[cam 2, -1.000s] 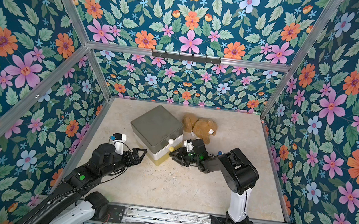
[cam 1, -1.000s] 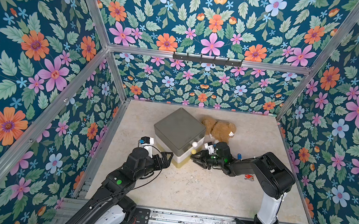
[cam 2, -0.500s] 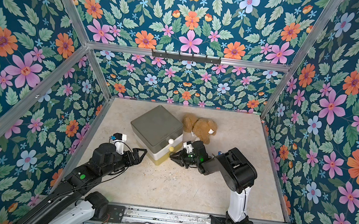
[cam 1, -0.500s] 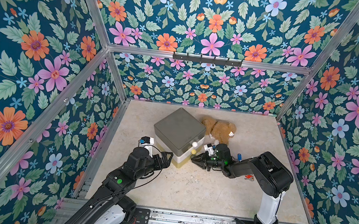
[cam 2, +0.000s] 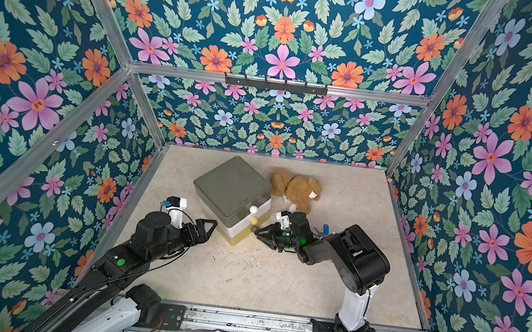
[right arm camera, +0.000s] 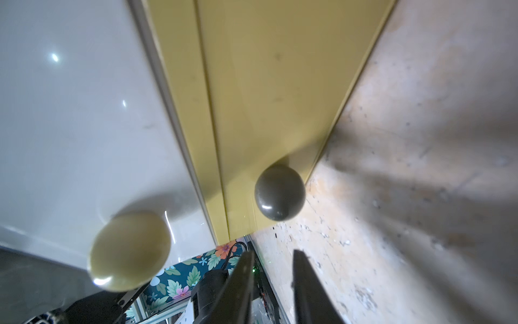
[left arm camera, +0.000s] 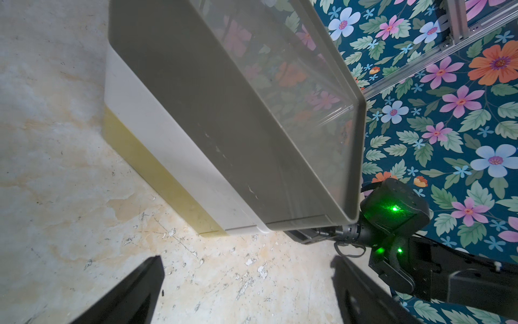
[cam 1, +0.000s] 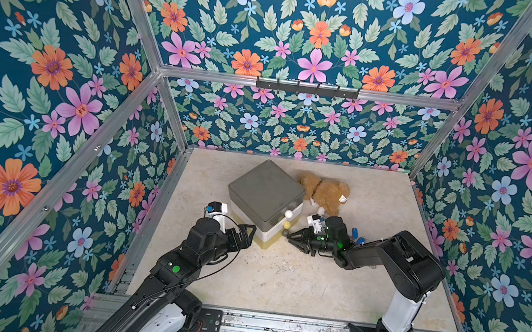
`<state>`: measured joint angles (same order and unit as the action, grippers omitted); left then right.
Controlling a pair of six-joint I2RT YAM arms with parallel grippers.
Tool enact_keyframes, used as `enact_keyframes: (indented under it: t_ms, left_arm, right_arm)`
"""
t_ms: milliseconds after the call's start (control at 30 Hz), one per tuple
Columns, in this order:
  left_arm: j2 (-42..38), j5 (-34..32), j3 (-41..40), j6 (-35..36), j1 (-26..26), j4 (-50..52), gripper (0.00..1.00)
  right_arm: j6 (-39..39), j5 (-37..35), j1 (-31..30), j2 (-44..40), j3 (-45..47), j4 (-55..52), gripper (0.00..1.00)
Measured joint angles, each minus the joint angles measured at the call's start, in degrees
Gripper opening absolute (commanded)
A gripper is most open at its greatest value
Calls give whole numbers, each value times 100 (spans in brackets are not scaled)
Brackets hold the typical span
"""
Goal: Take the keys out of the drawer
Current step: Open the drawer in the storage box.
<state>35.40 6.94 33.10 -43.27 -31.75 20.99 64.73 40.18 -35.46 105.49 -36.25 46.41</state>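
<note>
The right gripper (right arm camera: 273, 255) hung with jaws a little apart, holding nothing, tips pointing at the dark knob (right arm camera: 279, 196) of the shut yellow drawer (right arm camera: 266, 84) just ahead. Two blue keys (cam 1: 355, 233) lay on the table (cam 1: 278, 278) behind that arm; the rest were hidden.

Drawer unit (cam 1: 266, 191): interiors are hidden behind the drawer fronts in both top views, so the contents cannot be seen. Two blue key tags show just behind the right arm (cam 1: 394, 258); their keys are too small to make out. In the right wrist view the pale knob (right arm camera: 129, 252) is blurred, and the right gripper (right arm camera: 273, 252) fingers are cut off by the picture's edge. In the left wrist view the left gripper (left arm camera: 246, 259) fingers are likewise cut off. The left arm's elbow is cut off in both top views.
</note>
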Motion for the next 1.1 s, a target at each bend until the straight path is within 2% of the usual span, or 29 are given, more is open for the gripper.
enact_keyframes:
  t_ms: [100, 567, 1033, 1100]
  left_arm:
    - [50, 0, 17, 0, 0, 0, 99]
    - [116, -68, 122, 28, 0, 70, 99]
    - [188, -81, 164, 63, 0, 155, 99]
    - [177, -83, 164, 68, 0, 173, 99]
  right_arm:
    - [0, -4, 0, 35, -63, 4, 43]
    - [-37, 24, 48, 540, -557, -20, 44]
    - [15, 39, 50, 756, -640, 177, 32]
    - [57, 46, 52, 776, -621, 269, 27]
